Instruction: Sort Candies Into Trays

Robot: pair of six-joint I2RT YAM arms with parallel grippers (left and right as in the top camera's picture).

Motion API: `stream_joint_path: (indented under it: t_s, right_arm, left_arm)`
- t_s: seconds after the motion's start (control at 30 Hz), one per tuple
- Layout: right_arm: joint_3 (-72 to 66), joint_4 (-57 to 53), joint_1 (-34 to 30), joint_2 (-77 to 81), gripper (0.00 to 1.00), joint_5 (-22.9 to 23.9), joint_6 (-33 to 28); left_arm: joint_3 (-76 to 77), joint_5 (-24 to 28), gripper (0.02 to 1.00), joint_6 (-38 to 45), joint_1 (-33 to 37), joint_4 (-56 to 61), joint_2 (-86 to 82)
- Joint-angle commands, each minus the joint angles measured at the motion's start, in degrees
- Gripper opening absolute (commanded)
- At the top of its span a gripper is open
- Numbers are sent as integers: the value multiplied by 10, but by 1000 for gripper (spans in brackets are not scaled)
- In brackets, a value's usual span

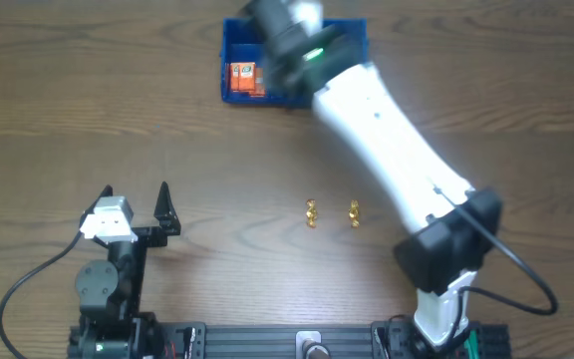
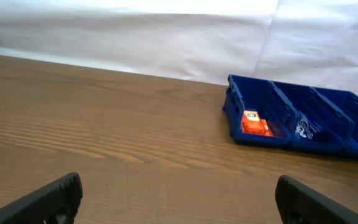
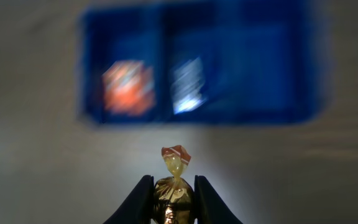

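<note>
Right end effector [image 3: 173, 180] pinches twisted gold-foil candy [image 3: 173, 190]; rectangular blue compartmented tray [image 3: 260, 68].

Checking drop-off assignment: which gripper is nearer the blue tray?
Right. The right gripper hangs just short of the blue tray, shut on a gold-wrapped candy. The left gripper sits open by its base, far across the table.

We see the right arm [image 1: 392, 140] in a white shell with black joints, a green light [image 1: 314, 55] and black cable [image 1: 549, 297]; the left gripper [image 1: 135, 189] is black, white-capped.
</note>
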Motion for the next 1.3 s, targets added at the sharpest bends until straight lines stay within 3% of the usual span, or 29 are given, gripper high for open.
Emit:
stream_joint_path:
  t_s: [0.03, 0.27, 0.77, 0.8, 1.03, 1.2, 1.3]
  right_arm:
    - [-9, 45, -86, 52, 176, 14, -109]
    - [-10, 101, -125, 126, 176, 1, -126]
    - [-10, 130, -127, 173, 198, -1, -126]
    - [-10, 132, -127, 173, 211, -1, -126]
    - [-10, 161, -126, 166, 638, -29, -152]
    - [-27, 157, -121, 84, 654, -29, -151]
    - [-107, 158, -97, -19, 673, -29, -137]
  left_arm:
    - [-9, -3, 998, 4, 3, -24, -3]
    - [-9, -3, 998, 4, 3, -24, -3]
    - [-9, -3, 998, 4, 3, -24, -3]
    - [-9, -3, 998, 4, 3, -24, -3]
    - [-9, -3, 996, 4, 3, -24, -3]
    - [-9, -3, 998, 4, 3, -24, -3]
    - [-9, -3, 996, 4, 3, -24, -3]
